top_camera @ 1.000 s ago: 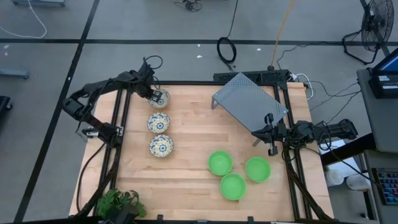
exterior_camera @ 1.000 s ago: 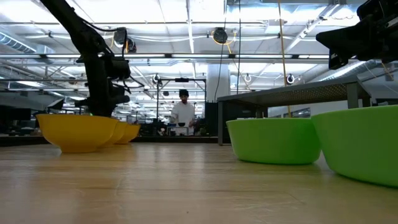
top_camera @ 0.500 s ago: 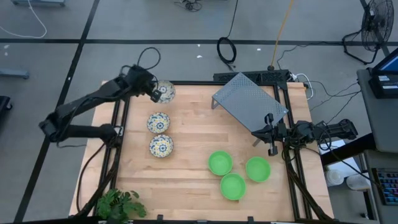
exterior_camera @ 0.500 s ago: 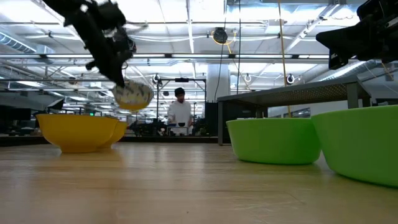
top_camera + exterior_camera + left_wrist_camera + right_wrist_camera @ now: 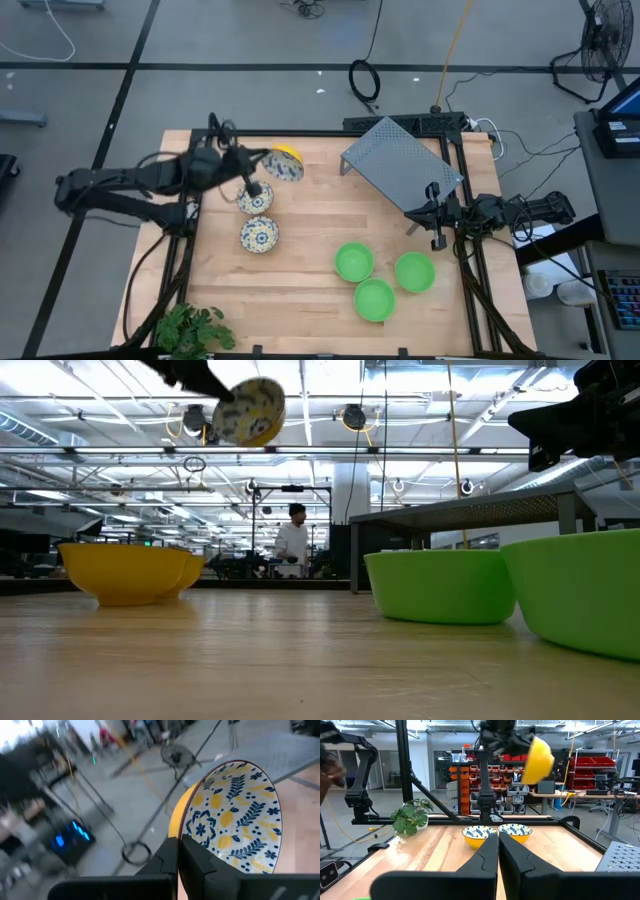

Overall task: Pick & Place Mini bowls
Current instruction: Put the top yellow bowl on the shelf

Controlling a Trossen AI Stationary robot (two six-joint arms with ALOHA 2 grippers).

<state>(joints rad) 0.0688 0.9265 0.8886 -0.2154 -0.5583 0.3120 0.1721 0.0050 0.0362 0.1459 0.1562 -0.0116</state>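
Observation:
My left gripper [image 5: 262, 172] is high above the table's far left part, shut on one floral mini bowl [image 5: 284, 164], which also shows in the low view [image 5: 250, 410] and as a yellow underside in the right wrist view [image 5: 540, 757]. Two more floral bowls [image 5: 254, 198] [image 5: 259, 234] stand on their bases at the table's left. Three green bowls [image 5: 354, 262] [image 5: 414, 271] [image 5: 374, 299] stand on their bases near the right near corner. My right gripper [image 5: 437, 218] waits shut at the right edge, touching nothing. My left gripper pinches the floral bowl's rim [image 5: 181, 836], one finger [image 5: 200, 862] inside the bowl and the other [image 5: 167, 857] against its yellow outside. The bowl is lifted clear of the table and tipped on its side, its patterned inside [image 5: 235, 815] facing sideways and partly up.
A grey perforated metal rack [image 5: 402, 165] slants over the far right part of the table, close to my right gripper. A potted plant [image 5: 190, 330] sits at the near left corner. Bare wood [image 5: 310, 220] lies between the two bowl groups. A person [image 5: 296, 540] stands far behind the table.
My left gripper has lifted the farthest floral bowl off the table, carried it high up and a little toward the right, and turned so the bowl tipped from upright onto its side. The other bowls and my right arm have stayed put.

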